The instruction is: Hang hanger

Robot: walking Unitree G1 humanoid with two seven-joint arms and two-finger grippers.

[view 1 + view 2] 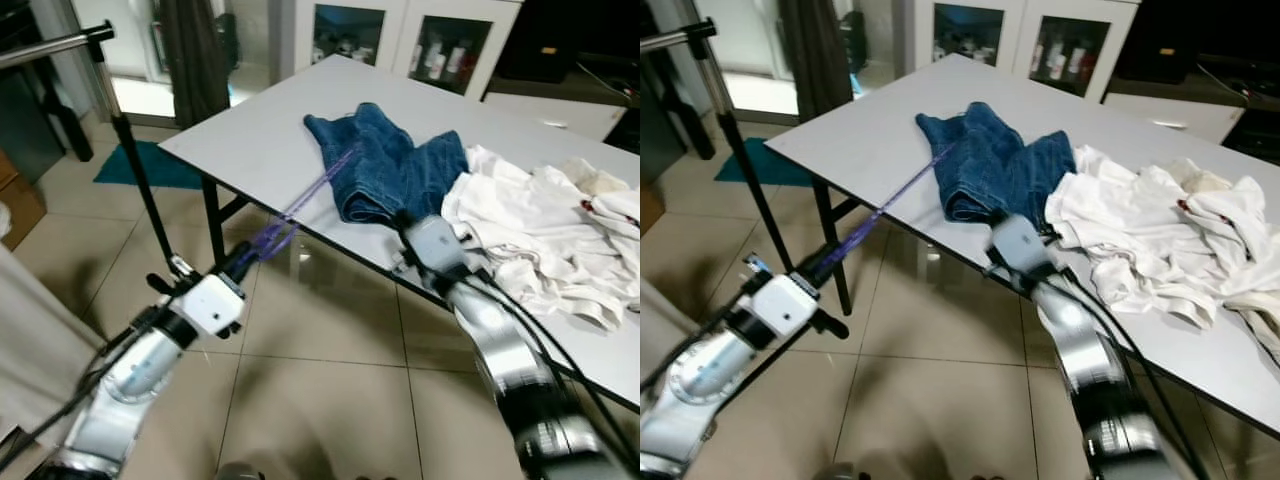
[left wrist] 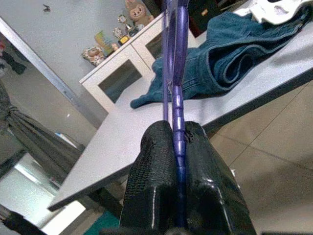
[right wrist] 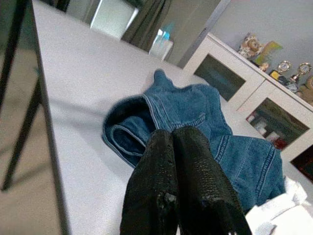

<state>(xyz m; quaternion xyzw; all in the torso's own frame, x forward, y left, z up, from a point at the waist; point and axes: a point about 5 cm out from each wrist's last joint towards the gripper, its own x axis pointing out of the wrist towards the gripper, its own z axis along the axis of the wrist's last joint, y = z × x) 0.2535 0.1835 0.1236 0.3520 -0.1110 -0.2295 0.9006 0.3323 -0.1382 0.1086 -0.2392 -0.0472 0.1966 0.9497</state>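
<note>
1. Beige floor tiles spread beneath a grey table that runs from 12 o'clock toward 3 o'clock; white glass-door cabinets stand behind it.
2. On the table lie crumpled blue jeans and, at 3 o'clock from them and touching, a heap of white clothes.
3. At 10 o'clock a garment rack stands on the floor, its metal bar at the upper edge.
4. At 8 o'clock, the left gripper is clamped tight on a purple hanger.
5. This hanger is held in the air off the table's near edge, stretching up toward 1 o'clock, its far end over the jeans.
6. Lower centre, the right gripper has its fingers pressed together on nothing, at the table's near edge, tips just before the jeans.
</note>
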